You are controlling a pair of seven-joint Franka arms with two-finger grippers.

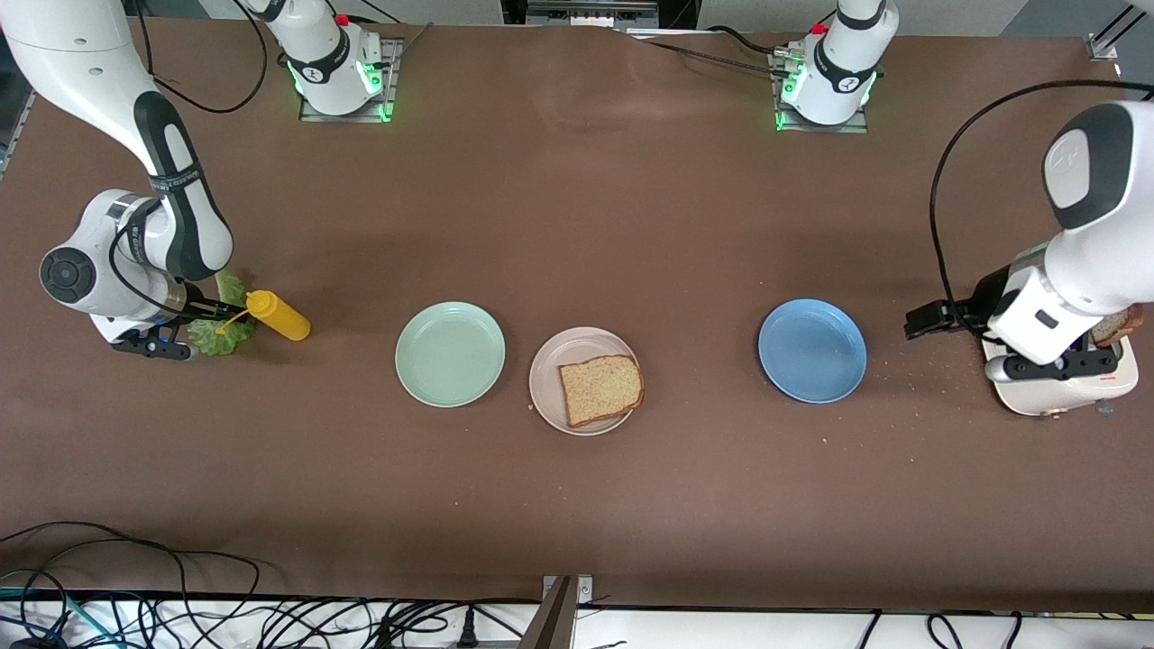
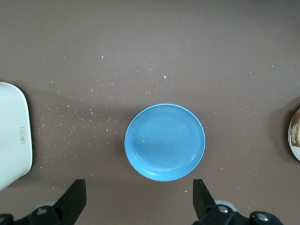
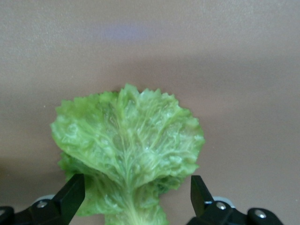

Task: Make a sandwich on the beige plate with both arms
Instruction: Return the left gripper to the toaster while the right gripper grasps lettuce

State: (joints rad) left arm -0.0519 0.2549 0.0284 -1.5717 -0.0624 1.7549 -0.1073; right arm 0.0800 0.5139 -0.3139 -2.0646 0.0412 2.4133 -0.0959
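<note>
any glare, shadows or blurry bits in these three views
Front view: even light, a pale sheen on the table between the bases, soft shadows under the plates. Left wrist view: the blue plate is sharp with a faint sheen, crumbs crisp. Right wrist view: the lettuce is fairly sharp but glossy, the table above it soft, with a pale bluish patch.

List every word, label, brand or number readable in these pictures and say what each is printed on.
None can be read.
Toaster: a small red mark on its front, too small to read.
Toaster in the left wrist view: a small grey emblem, illegible.
Arm bases: round logo marks, no legible text.
</note>
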